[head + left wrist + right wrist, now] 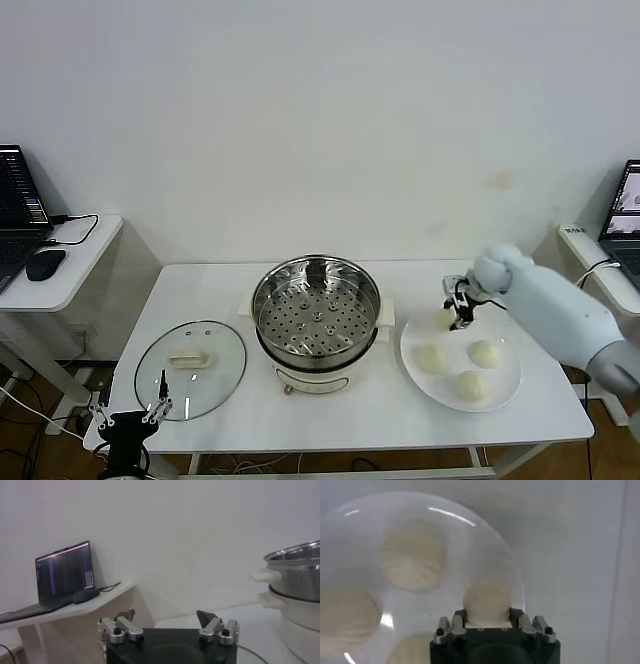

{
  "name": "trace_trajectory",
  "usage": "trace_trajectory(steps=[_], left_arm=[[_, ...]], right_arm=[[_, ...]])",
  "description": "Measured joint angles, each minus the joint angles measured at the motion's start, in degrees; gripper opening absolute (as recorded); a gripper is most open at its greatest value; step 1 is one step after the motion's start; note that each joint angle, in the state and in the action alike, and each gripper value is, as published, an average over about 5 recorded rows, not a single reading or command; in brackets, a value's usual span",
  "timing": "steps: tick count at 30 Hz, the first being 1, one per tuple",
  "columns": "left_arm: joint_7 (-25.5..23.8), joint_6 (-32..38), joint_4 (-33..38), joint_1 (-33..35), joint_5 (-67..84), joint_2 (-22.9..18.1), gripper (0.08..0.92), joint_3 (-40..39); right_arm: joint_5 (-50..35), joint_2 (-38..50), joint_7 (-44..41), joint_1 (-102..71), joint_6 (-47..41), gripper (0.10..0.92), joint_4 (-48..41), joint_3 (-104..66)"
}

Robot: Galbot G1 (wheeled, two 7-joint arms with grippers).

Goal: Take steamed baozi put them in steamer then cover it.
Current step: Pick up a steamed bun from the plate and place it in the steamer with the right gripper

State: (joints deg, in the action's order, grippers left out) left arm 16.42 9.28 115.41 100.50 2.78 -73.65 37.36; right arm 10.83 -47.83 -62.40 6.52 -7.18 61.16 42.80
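Currently the right gripper (458, 312) is lowered over the rear-left part of the white plate (505, 385) at centre-right of the head view, its fingers (516, 617) closed narrowly against both sides of 1 steamed baozi (487, 600), while 3 other baozi (485, 353) lie on the same plate. At frame centre the steamer (317, 305) stands uncovered with nothing in its perforated basket, and the cover (190, 368) lies flat on the white table (360, 420) at lower left; the left gripper (131, 414) is parked at the table's front-left edge just beside the cover, fingers spread wide and holding nothing
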Motion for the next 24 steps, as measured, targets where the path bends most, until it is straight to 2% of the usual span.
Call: trace_trajectory(steps=[7,14,24], left_arm=[[-0.02,-0.05,0.03,-0.30,0.57,0.60,0.823,-0.14],[-0.02,-0.04,-0.13,-0.89,1.11,0.87,0.823,0.14],[-0.01,-0.02,0.13,-0.74,1.56,1.22,0.823,1.55]], right_arm=[[-8.38,-0.21,0.13,12.27,0.79,0.551,3.74,7.49],[-15.30,-4.08,1.25,21.78,2.58,0.551,6.23,14.11],[-18.59,-13.65,4.18,26.45,8.39,0.547,6.83,22.10]])
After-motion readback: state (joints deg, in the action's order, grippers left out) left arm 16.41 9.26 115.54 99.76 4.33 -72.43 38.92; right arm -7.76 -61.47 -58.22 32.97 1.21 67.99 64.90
